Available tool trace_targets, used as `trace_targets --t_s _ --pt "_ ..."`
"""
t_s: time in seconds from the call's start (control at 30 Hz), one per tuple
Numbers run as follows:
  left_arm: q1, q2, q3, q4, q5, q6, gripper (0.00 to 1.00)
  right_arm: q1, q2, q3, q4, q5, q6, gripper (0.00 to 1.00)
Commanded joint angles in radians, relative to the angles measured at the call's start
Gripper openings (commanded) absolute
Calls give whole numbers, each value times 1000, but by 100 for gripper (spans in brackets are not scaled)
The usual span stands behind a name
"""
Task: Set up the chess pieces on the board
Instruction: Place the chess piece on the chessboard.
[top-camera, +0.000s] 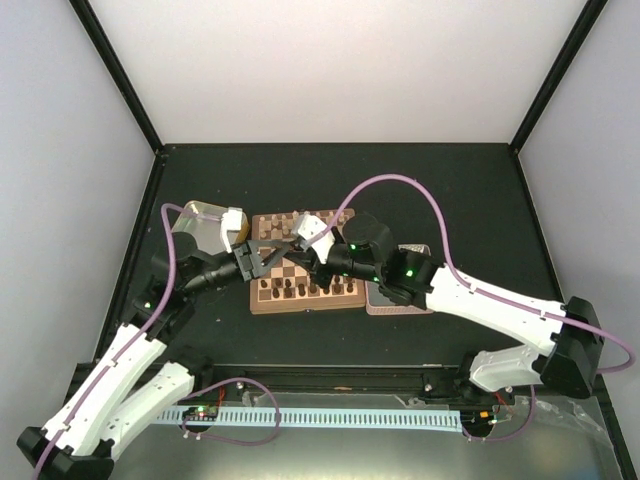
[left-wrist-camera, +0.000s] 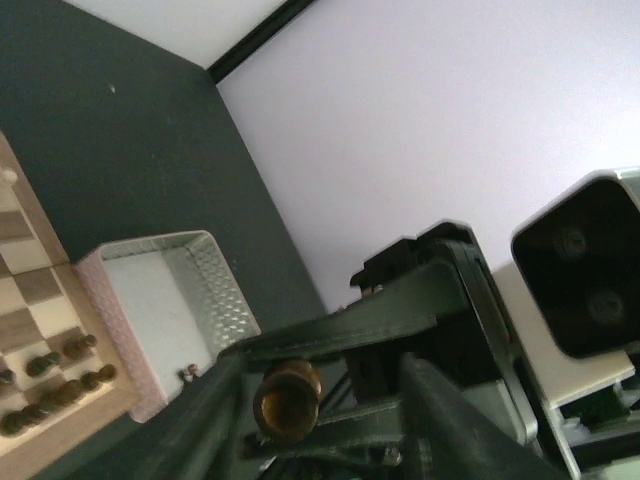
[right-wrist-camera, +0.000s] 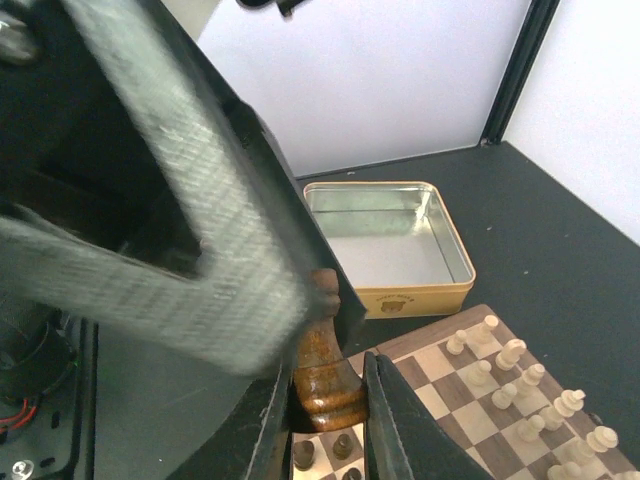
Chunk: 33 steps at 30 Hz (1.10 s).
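Right claw pinches a dark chess piece above the board; left claw gapes around it, not touching. Mid-handover, seemingly; next, stand it upright on its home square.

one board on the tabletop. two tins beside it: one gold tin on the left and one silver-lined tin with pinkish walls on the right. two arms, a left arm and a right arm, and two purple cables, one per arm. the dark pieces stand in two rows along the near side of the board, too small for me to count one by one. one more dark piece is up off the board. of the pale pieces i count at least eight in two rows from the right wrist; the frame edge cuts off the rest.
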Motion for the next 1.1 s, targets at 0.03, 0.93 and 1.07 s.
trace_targets --t_s 0.03,0.93,1.07 --pt "49 32 109 -198 194 186 61 0 -123 -79 30 -32 -118 5" --pt "82 108 150 -234 495 278 16 1 -124 -93 -38 -192 -232 4" --pt "82 107 150 -249 474 295 5 1 -113 -84 -50 -181 -210 9"
